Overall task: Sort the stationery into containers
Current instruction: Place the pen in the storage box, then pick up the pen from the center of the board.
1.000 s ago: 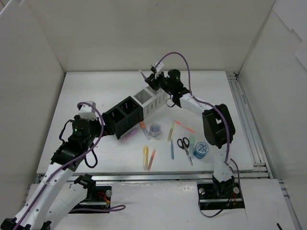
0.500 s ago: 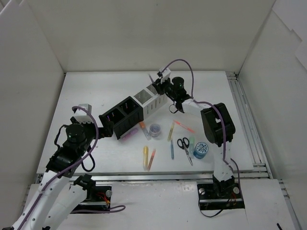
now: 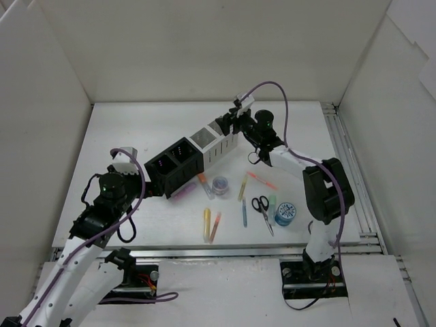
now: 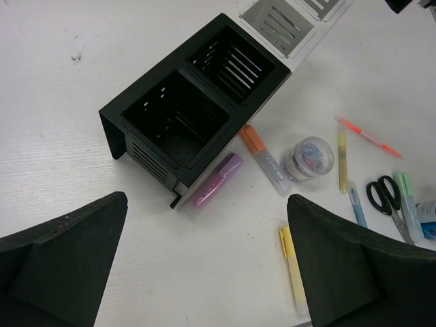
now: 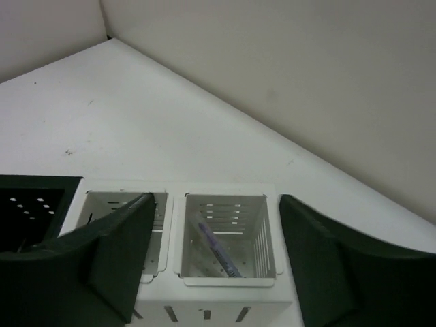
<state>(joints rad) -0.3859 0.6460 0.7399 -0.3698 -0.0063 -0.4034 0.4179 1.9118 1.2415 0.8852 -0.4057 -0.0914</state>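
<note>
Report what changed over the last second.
The right gripper opened and let go of the pen, which now lies in the end white compartment. The right arm drew back toward the right. The left gripper stayed open, shifting only slightly by the black compartments. The loose items, such as the scissors, did not move.

Left wrist view: the white compartments point(image 4: 279, 24) are cut off by the top edge. The tape roll point(image 4: 429, 219) is cut off by the right edge.

Right wrist view: the black compartment point(image 5: 27, 204) is cut off by the left edge. A finger point(image 5: 102, 266) of the right gripper point(image 5: 216, 197) covers part of one white compartment point(image 5: 112, 201). The pen point(image 5: 218, 253) in the other compartment is blurred.
</note>
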